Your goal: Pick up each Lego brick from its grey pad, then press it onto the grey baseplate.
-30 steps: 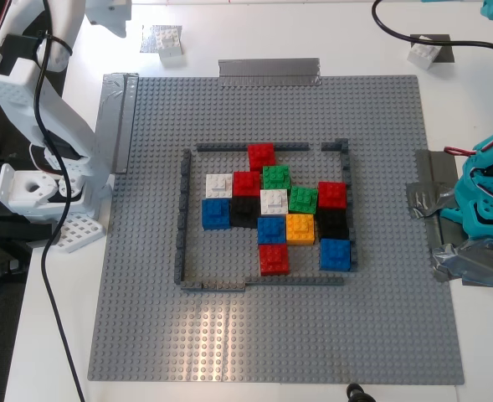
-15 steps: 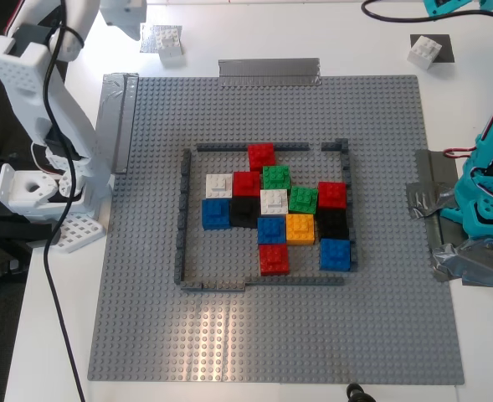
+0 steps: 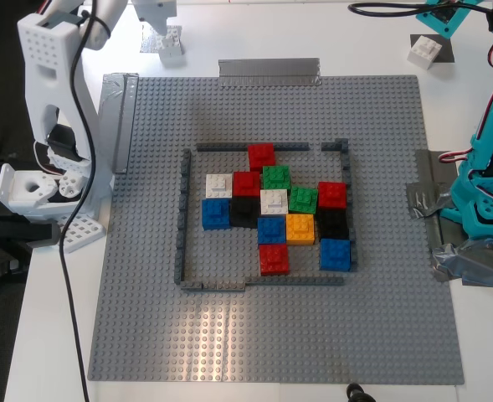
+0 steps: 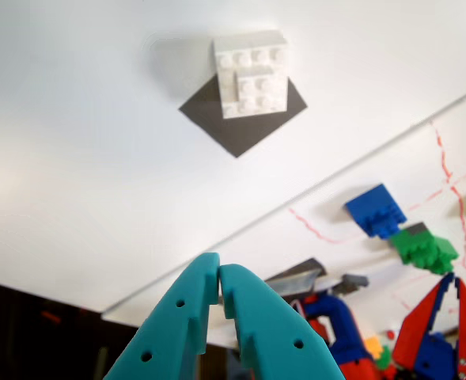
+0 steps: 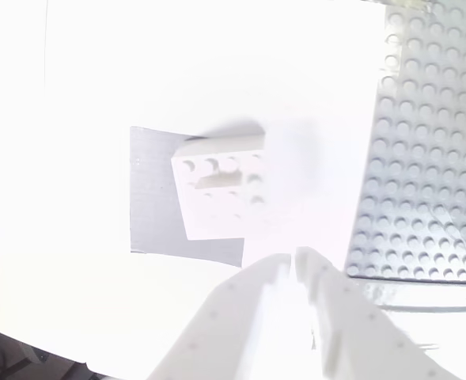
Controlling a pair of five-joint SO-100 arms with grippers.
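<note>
One white Lego brick (image 3: 422, 53) sits on its dark grey pad (image 3: 443, 43) at the exterior view's top right; it also shows in the first wrist view (image 4: 250, 73) on the pad (image 4: 236, 133). My first gripper (image 4: 219, 275), teal, is shut and empty, short of it. The other white brick (image 3: 171, 42) sits on a lighter pad (image 3: 151, 41) at the top left; the second wrist view shows this brick (image 5: 221, 194) on the pad (image 5: 149, 190). My second gripper (image 5: 292, 260), white, is shut and empty beside it. The grey baseplate (image 3: 146, 318) fills the middle.
Inside the dark-grey frame (image 3: 182, 218) are several coloured bricks and two white ones (image 3: 219, 184). Silver tape strips (image 3: 269, 71) hold the plate's edges. The white arm's base (image 3: 45, 193) stands at the exterior view's left and the teal base (image 3: 489, 201) at its right.
The white arm has swung right until its gripper is over the top-left brick. The teal arm has reached towards the top-right brick. No brick has moved.
</note>
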